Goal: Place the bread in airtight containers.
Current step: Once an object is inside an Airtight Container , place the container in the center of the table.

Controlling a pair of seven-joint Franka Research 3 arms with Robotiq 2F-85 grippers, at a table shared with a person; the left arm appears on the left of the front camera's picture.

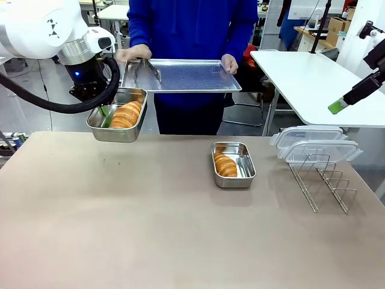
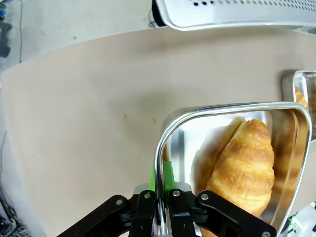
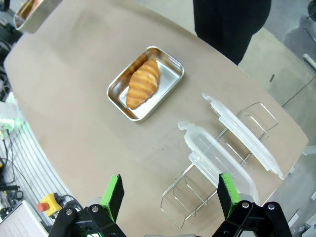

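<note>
On the tan table (image 1: 120, 229) stand one steel tin (image 1: 245, 167) and, to its right, a wire rack (image 1: 323, 180)

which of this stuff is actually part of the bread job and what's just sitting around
Part of the job:
- raised steel tin in the left pincer, with one croissant
- steel tin on the table, with the second croissant
- two clear lids

Just about:
- wire rack holding the lids
- perforated tray held by the person
- tongs on it

Looked across a matte beige table (image 1: 150, 241) under even, soft indoor light. Backed at the right by a white table (image 1: 313, 84) on a grey floor (image 1: 54, 123), with cardboard boxes (image 1: 338, 27) stacked farther back and a pale desk (image 1: 114, 11) beyond at upper left.
</note>
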